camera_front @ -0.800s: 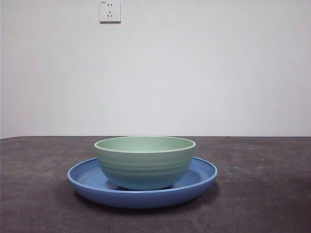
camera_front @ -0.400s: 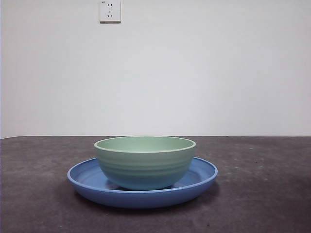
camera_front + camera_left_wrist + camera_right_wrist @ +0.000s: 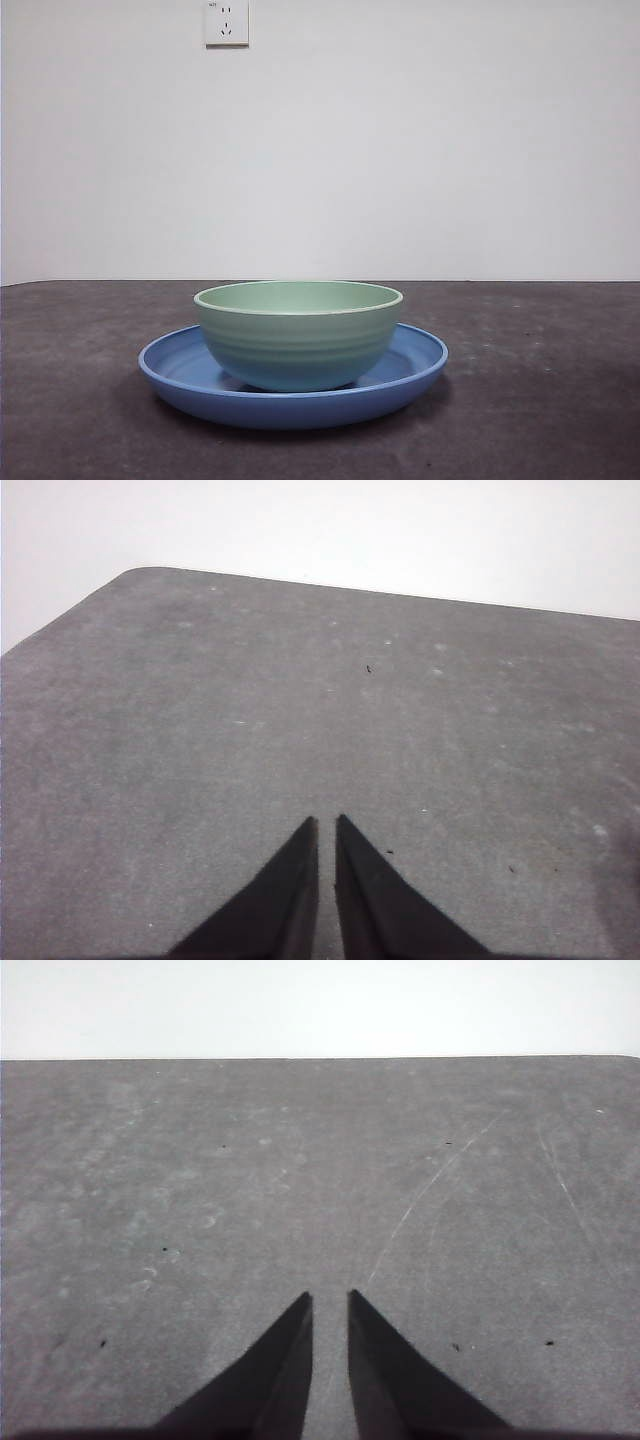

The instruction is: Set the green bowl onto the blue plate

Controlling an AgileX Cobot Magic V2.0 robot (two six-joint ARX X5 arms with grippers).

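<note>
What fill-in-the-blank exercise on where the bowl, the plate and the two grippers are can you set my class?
1. The green bowl sits on the blue ____.
2. The blue plate rests on the dark ____.
3. The left gripper holds ____.
4. On the wall above is a white ____.

Missing words: plate; table; nothing; socket.

The green bowl (image 3: 298, 335) sits upright in the blue plate (image 3: 410, 372) on the dark table (image 3: 540, 420).
</note>
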